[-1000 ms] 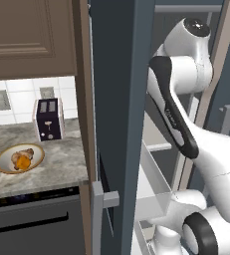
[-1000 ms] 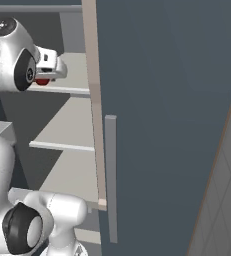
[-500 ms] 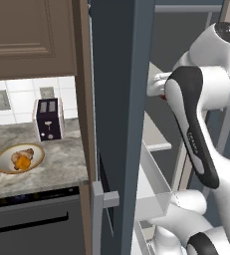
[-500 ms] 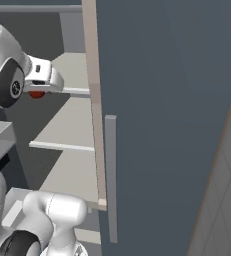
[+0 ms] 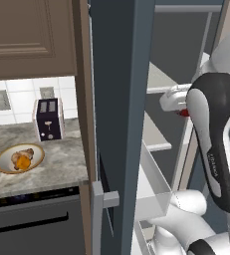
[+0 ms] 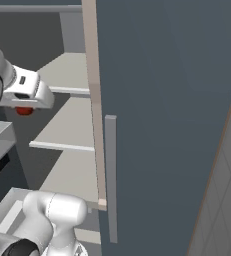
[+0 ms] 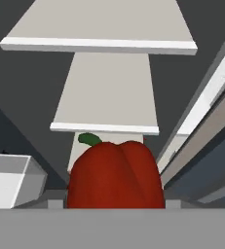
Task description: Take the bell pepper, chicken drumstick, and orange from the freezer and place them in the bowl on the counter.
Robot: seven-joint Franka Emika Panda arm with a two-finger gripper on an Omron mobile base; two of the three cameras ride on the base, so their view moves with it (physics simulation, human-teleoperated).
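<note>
Glossy red fills the lower middle of your hand view: the small rounded red bell pepper point(image 7: 115, 175) with its green stem sits right at the camera, between the fingers, and in both base views a red patch peeks from under the white hand point(image 6: 24, 95) in front of the pale shelves of the tall slate-grey freezer point(image 5: 121, 99). The fingers themselves are hidden behind the pepper, so you cannot see the contact, but with the pepper hanging clear of any shelf, I judge it is held at about its own width. Over on the grey-and-beige marbled bench point(image 5: 52, 164), the shallow beige bowl with the tan-gold rim point(image 5: 2, 163) already carries one golden-brown chicken drumstick point(image 5: 28, 154) and one round orange fruit point(image 5: 20, 162), side by side and touching. So two of the three items look delivered, and the pepper is the last one; what remains is to carry it out past the open door and set it in the bowl. One pepper, one drumstick, one orange, one bowl; one dark toaster point(image 5: 48, 119) stands behind the bowl.
</note>
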